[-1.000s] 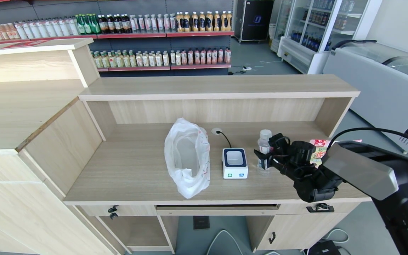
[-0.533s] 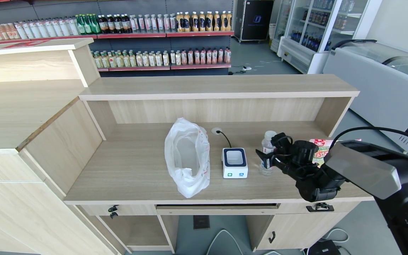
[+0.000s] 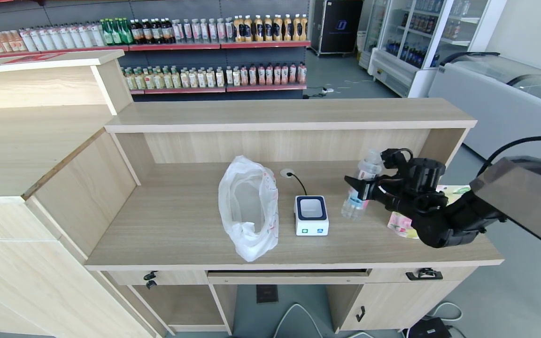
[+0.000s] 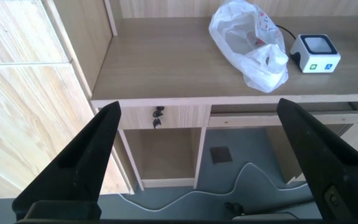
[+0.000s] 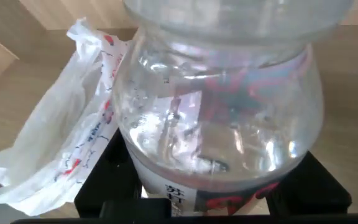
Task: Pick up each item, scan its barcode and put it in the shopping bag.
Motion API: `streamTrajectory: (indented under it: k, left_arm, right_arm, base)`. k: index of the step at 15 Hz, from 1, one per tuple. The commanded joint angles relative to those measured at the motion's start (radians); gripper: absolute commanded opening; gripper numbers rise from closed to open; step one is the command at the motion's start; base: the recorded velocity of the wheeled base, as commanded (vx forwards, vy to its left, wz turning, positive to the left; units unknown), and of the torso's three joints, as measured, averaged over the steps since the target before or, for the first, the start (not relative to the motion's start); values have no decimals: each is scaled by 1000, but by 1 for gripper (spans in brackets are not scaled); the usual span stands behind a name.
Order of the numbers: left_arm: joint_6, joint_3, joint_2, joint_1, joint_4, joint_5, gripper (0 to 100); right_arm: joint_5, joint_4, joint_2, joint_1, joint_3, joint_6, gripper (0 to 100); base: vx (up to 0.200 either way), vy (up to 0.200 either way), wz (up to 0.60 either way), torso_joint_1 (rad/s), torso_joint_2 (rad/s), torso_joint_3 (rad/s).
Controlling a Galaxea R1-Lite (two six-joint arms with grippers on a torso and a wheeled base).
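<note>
The right tool (image 3: 359, 187) was clamped around a clear plastic water bottle with a pale cap (image 3: 356, 205), holding it tilted over the light wooden tabletop (image 3: 181, 220), just right of the small white barcode scanner (image 3: 311, 215). A crinkled white plastic shopping bag (image 3: 249, 206) stood left of the scanner. The left tool (image 4: 197, 109) hung low before the tabletop's front edge, fingers spread wide, gripping nothing.

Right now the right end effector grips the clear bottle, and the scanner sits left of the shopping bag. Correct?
Not quite: the scanner sits right of the shopping bag, between it and the clear bottle gripped by the right end effector, as the head view shows. The rest holds.
</note>
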Motion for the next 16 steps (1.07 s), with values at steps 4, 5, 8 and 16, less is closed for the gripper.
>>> streamTrajectory:
  k: [4,5,8,16]
  left_arm:
    - [0,0,0,0,0,0,100]
    - [0,0,0,0,0,0,100]
    - [0,0,0,0,0,0,100]
    - [0,0,0,0,0,0,100]
  right_arm:
    - [281,253,-555,34,119,349,0]
    - [298,253,-579,43,128,370,0]
    - [418,256,-756,126,240,481,0]
    - [525,276,-941,224,377,554,0]
  base:
    - [0,0,0,0,0,0]
    - [0,0,0,0,0,0]
    - [0,0,0,0,0,0]
    - [0,0,0,0,0,0]
